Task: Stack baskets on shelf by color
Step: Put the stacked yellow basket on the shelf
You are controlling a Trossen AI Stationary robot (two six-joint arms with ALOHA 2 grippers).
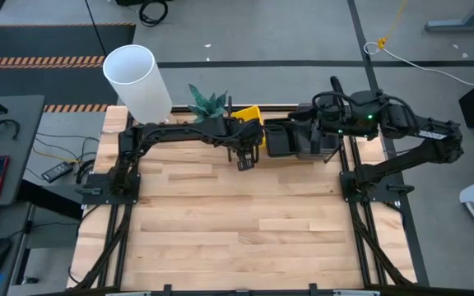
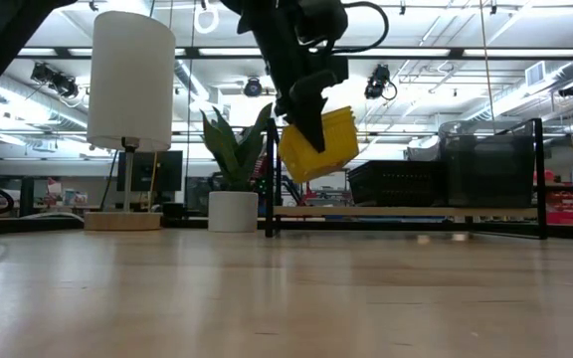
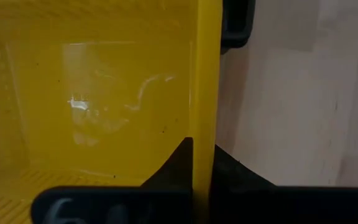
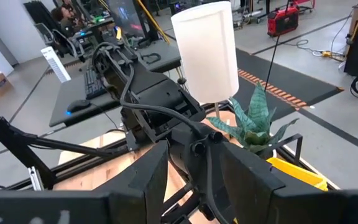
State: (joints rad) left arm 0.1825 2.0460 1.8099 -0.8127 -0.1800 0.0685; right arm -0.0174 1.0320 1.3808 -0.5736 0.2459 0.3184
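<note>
A yellow basket [image 2: 318, 144] hangs tilted above the left end of the shelf [image 2: 406, 213], with my left gripper [image 2: 311, 119] shut on it; the left half of the left wrist view is filled by its inside [image 3: 98, 106]. A black basket [image 2: 396, 183] and a smoky-grey basket [image 2: 487, 164] stand on the shelf's board, side by side. My right gripper [image 4: 191, 183] is open with nothing between its fingers, raised over the shelf's right part [image 1: 319, 123]. My left gripper pinches one side wall of the yellow basket at its rim [image 3: 204, 124], one finger inside [image 3: 180, 163] and one outside [image 3: 238, 177]. The fingers come slanting down from above. The basket is lifted clear of the shelf and tilted.
A white cylinder lamp [image 2: 130, 80] and a plant in a white pot [image 2: 233, 204] stand at the far left, beside the shelf's left post [image 2: 270, 179]. Bare wood tabletop [image 1: 237, 222] lies in front of the shelf.
</note>
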